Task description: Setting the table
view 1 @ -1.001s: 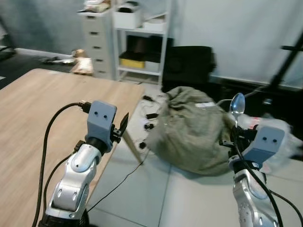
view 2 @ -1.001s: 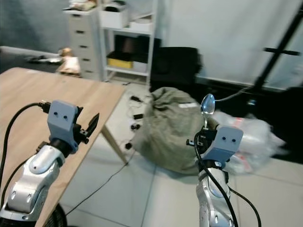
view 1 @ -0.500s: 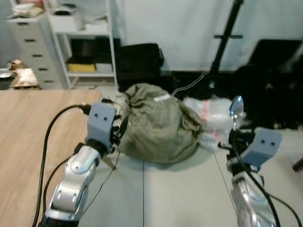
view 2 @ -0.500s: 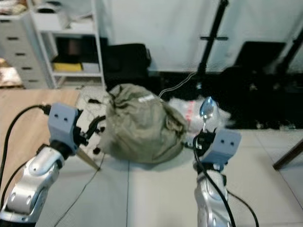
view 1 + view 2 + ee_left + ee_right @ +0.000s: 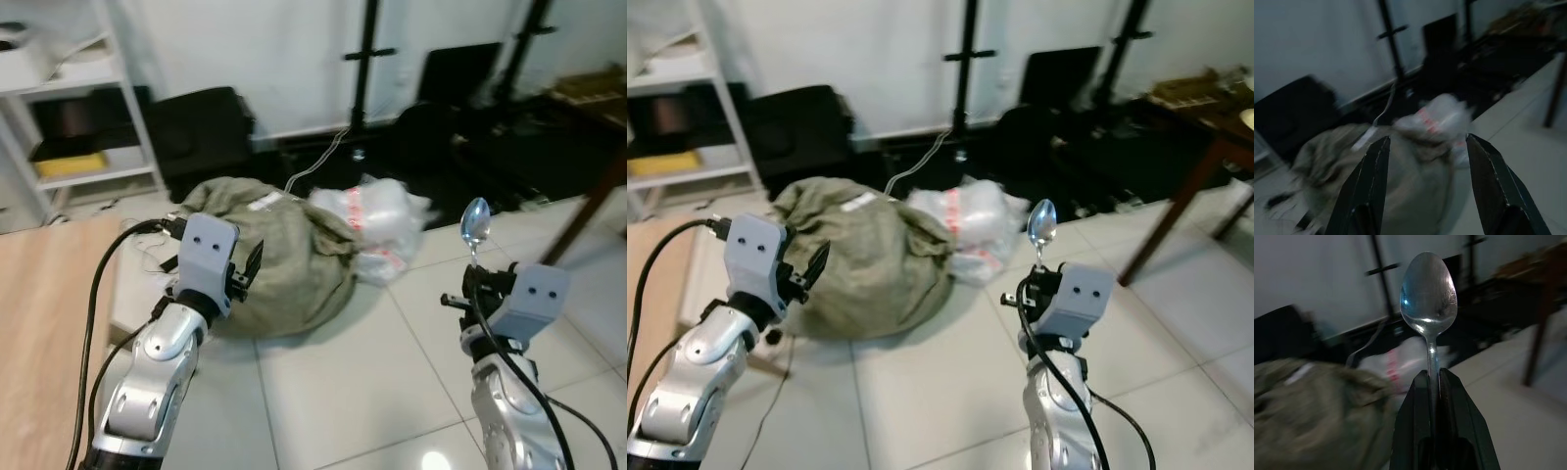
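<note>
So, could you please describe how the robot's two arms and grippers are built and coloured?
Both arms are silver metal with black joints. Each wrist carries a blue-grey block with two small dark dots. A black cable loops along each arm. The left gripper and the right gripper have long black fingers.

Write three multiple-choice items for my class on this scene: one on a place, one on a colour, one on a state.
1. Where does the olive cloth sack lie?
A. on the tiled floor
B. on the wooden table
C. on the white shelf

2. What colour is the spoon?
A. red
B. silver
C. yellow

3. How do the left gripper's fingers stand?
A. shut on a fork
B. shut on a cup
C. open, holding nothing

Answers: 1 A, it rests on the tiles beside a clear plastic bag. 2 B, its bowl gleams silver above the right gripper, which pinches its stem. 3 C, a wide gap separates them.
</note>
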Robot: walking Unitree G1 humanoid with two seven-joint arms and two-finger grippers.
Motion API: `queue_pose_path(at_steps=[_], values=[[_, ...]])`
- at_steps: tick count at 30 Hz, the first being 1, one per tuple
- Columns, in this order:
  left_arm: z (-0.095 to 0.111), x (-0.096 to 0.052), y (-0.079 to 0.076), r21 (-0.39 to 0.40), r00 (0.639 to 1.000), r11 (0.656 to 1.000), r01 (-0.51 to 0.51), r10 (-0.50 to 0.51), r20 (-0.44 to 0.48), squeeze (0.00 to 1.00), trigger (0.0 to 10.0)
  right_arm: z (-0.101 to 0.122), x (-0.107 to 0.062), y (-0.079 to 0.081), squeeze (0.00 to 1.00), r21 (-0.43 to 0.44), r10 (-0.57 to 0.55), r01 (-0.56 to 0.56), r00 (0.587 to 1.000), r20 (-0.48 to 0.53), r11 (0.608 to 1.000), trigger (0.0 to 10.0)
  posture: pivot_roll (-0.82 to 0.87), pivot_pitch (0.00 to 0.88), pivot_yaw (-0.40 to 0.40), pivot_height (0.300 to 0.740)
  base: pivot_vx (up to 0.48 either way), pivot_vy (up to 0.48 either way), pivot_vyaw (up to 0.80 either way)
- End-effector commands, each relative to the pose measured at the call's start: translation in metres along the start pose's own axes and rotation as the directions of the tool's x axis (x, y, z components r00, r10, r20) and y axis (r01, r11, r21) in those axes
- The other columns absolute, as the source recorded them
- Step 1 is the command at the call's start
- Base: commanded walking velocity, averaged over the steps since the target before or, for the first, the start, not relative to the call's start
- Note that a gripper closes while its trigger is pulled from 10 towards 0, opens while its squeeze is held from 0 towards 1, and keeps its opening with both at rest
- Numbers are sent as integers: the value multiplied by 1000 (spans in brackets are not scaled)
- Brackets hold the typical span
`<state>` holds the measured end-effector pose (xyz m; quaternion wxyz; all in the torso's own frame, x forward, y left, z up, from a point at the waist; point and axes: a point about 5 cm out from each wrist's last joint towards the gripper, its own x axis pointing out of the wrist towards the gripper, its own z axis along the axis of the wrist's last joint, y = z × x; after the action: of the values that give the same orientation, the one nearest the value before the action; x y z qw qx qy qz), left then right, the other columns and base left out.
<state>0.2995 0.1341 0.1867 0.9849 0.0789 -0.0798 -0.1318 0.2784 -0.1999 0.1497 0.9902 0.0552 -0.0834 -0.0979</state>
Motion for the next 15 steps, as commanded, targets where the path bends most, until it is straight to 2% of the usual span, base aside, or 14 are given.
queue_pose_path(at_steps=[1, 15], values=[[-4, -1, 2, 6, 1000, 1000, -6, 6, -19, 0, 10000, 0, -1, 1, 0, 4, 0, 0, 1000, 1, 1000, 10000, -75, 0, 106, 740, 0, 0, -800], [-5, -1, 1, 3, 1000, 1000, -7, 7, -17, 0, 10000, 0, 0, 0, 0, -1, 5, -5, 1000, 3, 1000, 10000, -77, 0, 101, 740, 0, 0, -800]])
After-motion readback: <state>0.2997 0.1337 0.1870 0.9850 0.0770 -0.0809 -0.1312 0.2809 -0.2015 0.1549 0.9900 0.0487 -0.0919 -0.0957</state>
